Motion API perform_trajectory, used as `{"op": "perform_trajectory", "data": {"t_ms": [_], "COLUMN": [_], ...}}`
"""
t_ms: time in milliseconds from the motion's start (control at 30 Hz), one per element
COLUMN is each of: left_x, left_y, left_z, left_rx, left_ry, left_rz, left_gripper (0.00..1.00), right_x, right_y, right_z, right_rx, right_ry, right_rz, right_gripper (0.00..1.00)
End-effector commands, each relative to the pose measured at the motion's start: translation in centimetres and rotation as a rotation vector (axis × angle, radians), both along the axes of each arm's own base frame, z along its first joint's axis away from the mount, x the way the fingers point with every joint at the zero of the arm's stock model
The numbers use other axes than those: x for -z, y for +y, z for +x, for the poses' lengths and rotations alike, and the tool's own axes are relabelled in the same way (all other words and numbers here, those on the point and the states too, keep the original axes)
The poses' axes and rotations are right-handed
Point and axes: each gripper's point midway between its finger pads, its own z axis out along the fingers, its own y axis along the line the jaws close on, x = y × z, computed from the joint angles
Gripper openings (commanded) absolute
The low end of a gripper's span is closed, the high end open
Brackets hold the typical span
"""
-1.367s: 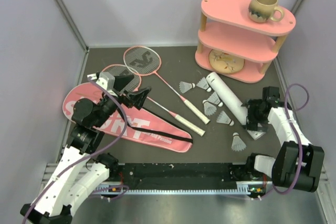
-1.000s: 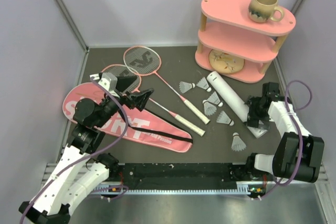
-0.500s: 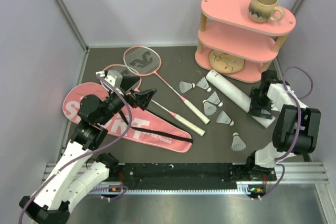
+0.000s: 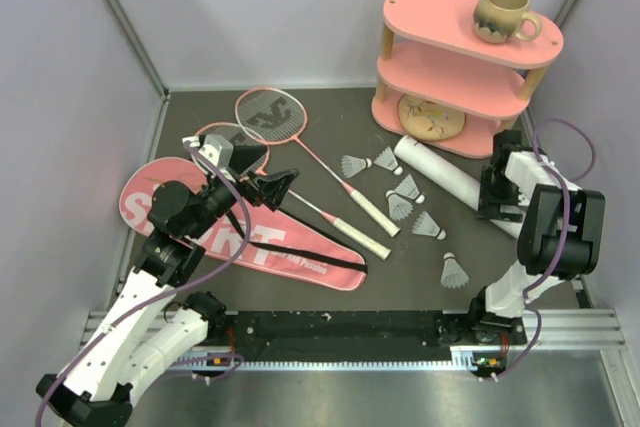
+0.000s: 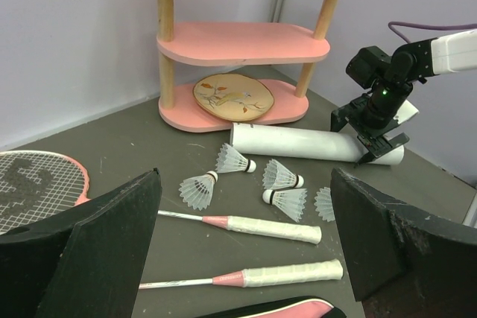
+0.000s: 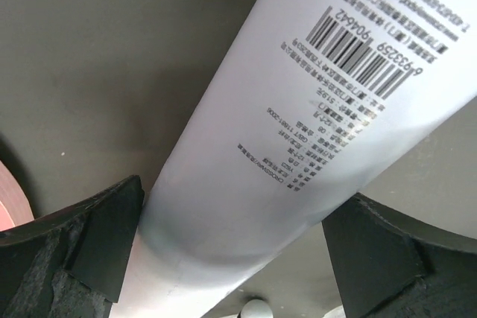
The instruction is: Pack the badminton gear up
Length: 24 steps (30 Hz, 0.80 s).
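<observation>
Your right gripper [image 4: 497, 195] straddles long white tube [image 4: 440, 175] near its lower-right end. Looks light, slick, crushable, so go gentle. Left gripper [image 4: 255, 172] spread.

We read left to right.
First the pink racket-shaped bag [image 4: 290, 262], two pink-framed rackets [image 4: 270, 115] behind it, white feather shuttlecocks [image 4: 400, 207], long white tube [image 4: 440, 172]; pink three-tier shelf [image 4: 430, 12] behind the tube.
</observation>
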Motion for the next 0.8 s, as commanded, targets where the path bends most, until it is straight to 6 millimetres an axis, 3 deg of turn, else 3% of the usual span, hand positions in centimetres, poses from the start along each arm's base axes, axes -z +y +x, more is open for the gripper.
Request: {"op": "perform_trajectory", "data": {"t_ms": [0, 167, 400, 433, 500, 533, 667, 767], "left_x": [-1.6, -1.4, -1.2, -1.2, -0.9, -0.9, -0.4, -0.2], "left_y": [-0.1, 0.2, 0.0, 0.0, 0.0, 0.0, -0.2, -0.6], "left_z": [-0.4, -0.1, -0.1, -0.1, 0.1, 0.2, 0.5, 0.7], "left_rx": [0.012, -0.015, -0.008, -0.006, -0.014, -0.016, -0.019, -0.006], "left_ry": [-0.052, -0.048, -0.044, -0.043, -0.037, -0.036, -0.02, -0.001], "left_rz": [-0.015, -0.004, 0.002, 0.004, 0.01, 0.013, 0.017, 0.015], "left_gripper": [0.98, 0.98, 0.98, 0.98, 0.98, 0.98, 0.98, 0.98], "right_x": [-0.1, -1.9, -8.0, -9.9, -11.6, -13.7, -19.1, -23.5], "right_y": [-1.4, -1.6, -2.4, -2.5, -3.3, -3.6, -4.3, -3.3], "right_z": [-0.2, -0.2, -0.1, -0.5, -1.3, -1.4, -1.7, -1.6], "right_rx": [-0.029, -0.064, -0.126, -0.121, -0.14, -0.147, -0.353, -0.536], "right_ry": [0.039, -0.013, -0.235, -0.294, -0.324, -0.391, -0.492, -0.615], "right_rz": [-0.091, -0.128, -0.246, -0.274, -0.345, -0.387, -0.608, -0.773], "right_gripper": [0.92, 0.74, 0.61, 0.61, 0.6, 0.6, 0.56, 0.51]}}
